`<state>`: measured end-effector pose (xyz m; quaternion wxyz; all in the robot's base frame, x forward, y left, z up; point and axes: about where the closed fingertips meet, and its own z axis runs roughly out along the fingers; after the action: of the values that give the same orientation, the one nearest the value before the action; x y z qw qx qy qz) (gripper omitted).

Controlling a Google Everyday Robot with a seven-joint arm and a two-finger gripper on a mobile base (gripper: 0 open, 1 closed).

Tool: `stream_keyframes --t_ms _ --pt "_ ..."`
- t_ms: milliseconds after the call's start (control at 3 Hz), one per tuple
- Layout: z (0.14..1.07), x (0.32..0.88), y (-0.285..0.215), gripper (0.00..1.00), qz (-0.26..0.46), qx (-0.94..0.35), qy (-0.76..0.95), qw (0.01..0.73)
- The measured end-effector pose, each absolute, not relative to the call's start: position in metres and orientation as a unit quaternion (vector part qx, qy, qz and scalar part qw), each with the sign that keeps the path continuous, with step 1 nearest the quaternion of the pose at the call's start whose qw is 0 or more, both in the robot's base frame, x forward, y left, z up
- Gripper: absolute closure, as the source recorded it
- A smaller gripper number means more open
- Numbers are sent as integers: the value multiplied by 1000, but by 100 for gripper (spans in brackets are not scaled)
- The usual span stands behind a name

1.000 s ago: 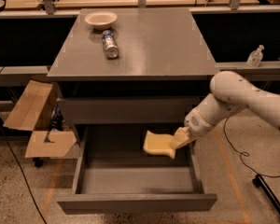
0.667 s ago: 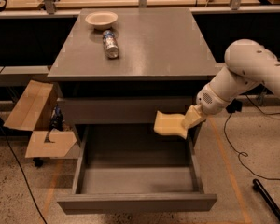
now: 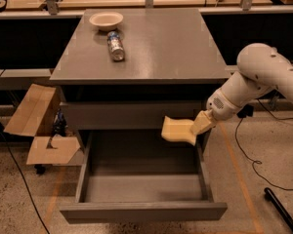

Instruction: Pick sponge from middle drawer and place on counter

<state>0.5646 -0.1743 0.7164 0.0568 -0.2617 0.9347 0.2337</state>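
Observation:
The pale-yellow sponge (image 3: 177, 130) hangs in the air in front of the upper drawer front, above the right rear of the open middle drawer (image 3: 141, 188). My gripper (image 3: 199, 126) is shut on the sponge's right end, with the white arm reaching in from the right. The drawer's grey interior is bare. The grey counter (image 3: 158, 48) lies above and behind the sponge.
A white bowl (image 3: 106, 20) and a can lying on its side (image 3: 116, 46) sit on the counter's far left. An open cardboard box (image 3: 39, 126) stands on the floor left of the cabinet. Cables run over the floor at right.
My gripper has lifted the sponge up out of the drawer, to the level of the upper drawer front and slightly right.

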Motion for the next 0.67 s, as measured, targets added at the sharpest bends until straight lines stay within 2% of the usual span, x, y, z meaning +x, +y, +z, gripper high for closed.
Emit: stream_keyframes --t_ms 667 --pt "776 562 -220 100 240 -265 929 99"
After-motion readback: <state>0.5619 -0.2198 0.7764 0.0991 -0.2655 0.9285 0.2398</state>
